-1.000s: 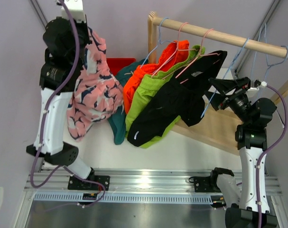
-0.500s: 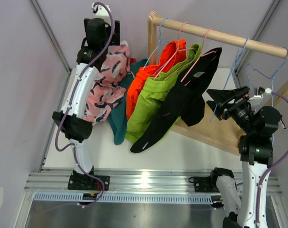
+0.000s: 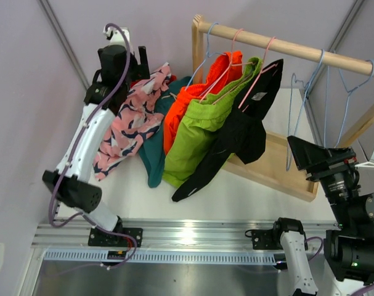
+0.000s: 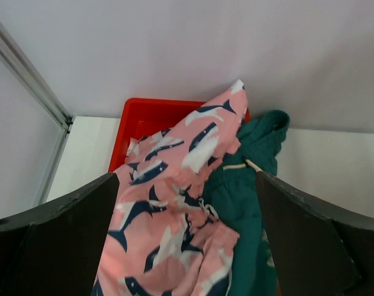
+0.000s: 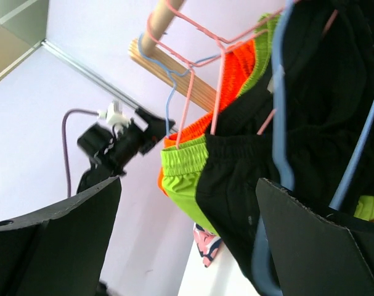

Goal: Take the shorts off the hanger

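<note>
1. Left gripper (image 3: 139, 61) hung with its jaws spread wide and nothing in them, well above the pink patterned shorts (image 3: 128, 123); your right gripper (image 3: 304, 154) was likewise released and empty, low by the rack's right end
2. Your wooden rack (image 3: 310, 50) ran from upper left down toward the right across the far table (image 3: 236, 191)
3. Three pairs hung bunched at its left end: black shorts (image 3: 236, 132), lime green shorts (image 3: 196, 132) and orange shorts (image 3: 177, 114), each draping down and leftward
4. Off the rail, the pink pair and the dark teal shorts (image 3: 151, 154) lay heaped over the red bin (image 4: 156, 114)
5. From your right gripper the black pair lay up and to the left, nearest of the three, with bare blue hangers (image 5: 279, 92) between; the left arm was nearer the orange
6. Open table lay in front of the hems; I judged the hanger wires the snag risk
</note>
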{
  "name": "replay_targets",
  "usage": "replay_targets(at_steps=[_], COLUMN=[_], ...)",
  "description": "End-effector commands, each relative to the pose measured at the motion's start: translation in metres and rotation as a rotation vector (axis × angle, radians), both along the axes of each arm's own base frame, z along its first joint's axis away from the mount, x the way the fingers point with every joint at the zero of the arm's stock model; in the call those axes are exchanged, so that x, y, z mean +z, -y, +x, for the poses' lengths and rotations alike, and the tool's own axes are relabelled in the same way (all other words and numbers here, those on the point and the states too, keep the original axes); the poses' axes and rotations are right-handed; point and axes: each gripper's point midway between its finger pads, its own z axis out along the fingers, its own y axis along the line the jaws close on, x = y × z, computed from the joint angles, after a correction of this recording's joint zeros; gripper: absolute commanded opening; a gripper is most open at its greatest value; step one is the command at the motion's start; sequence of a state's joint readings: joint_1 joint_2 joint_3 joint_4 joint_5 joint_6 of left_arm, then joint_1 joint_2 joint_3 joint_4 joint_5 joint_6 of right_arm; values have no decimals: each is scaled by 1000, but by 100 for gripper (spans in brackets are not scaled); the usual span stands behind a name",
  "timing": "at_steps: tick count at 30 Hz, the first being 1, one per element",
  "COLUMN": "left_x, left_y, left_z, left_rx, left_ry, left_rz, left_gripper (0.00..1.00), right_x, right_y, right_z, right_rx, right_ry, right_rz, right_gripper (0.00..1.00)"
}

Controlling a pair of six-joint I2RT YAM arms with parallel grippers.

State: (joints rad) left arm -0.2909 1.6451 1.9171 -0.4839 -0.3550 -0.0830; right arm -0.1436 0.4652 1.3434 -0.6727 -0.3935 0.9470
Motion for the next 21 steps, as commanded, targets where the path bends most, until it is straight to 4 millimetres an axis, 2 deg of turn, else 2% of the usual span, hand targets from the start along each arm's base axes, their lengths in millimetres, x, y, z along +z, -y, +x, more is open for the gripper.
replay_targets(at_steps=[1, 2, 3, 4, 5, 6, 7, 8, 9, 10, 11, 13, 14, 15, 17, 18, 20, 21], left_x=[40, 42, 26, 29, 18, 17, 16, -9, -3, -7, -22, -30, -52, -60, -71, -86, -90, -92], left_y=[8, 4, 5, 6, 6, 3, 3, 2, -1, -2, -3, -8, -10, -9, -9, -9, -8, -8], left_z=[-55, -74, -81, -91, -97, -113, -119, -123, -136, -140, -144, -154, -158, -157, -162, -163, -165, -165], left_rx=[-74, -84, -93, -108, -122, -134, -141, -144, -149, -151, -150, -145, -139, -138, -146, -146, -155, -157], left_ry=[133, 148, 123, 139, 121, 130, 134, 89, 114, 113, 91, 104, 77, 63, 54, 24, 19, 14], left_rz=[-96, -102, -91, -97, -93, -91, -94, -82, -93, -94, -88, -97, -90, -91, -94, -87, -88, -86], left_gripper=[99, 99, 99, 99, 99, 99, 99, 99, 99, 99, 99, 99, 99, 99, 99, 99, 99, 99], right_x=[25, 33, 40, 64, 61, 66, 74, 74, 77, 83, 81, 87, 87, 81, 88, 87, 88, 84], right_y=[-4, -6, -6, -3, 3, 13, 19, 26, 29, 30, 28, 18, 11, 7, 2, -1, -4, -3], right_z=[12, 12, 13, 2, 15, 18, 10, 16, 17, 18, 25, 35, 47, 55, 68, 82, 94, 111], right_rx=[31, 48, 52, 15, -10, -71, -112, -149, -169, -175, -160, -92, -35, -2, 47, 84, 116, 123], right_ry=[49, 63, 68, 119, 66, 58, 56, 43, 47, 74, 68, 93, 94, 64, 92, 77, 69, 44], right_rz=[-77, -95, -110, -125, -154, -165, -177, -195, -199, -201, -188, -181, -163, -149, -140, -133, -138, -144], right_gripper=[99, 99, 99, 99, 99, 99, 99, 100, 99, 99, 99, 98, 96, 95, 94, 93, 92, 91])
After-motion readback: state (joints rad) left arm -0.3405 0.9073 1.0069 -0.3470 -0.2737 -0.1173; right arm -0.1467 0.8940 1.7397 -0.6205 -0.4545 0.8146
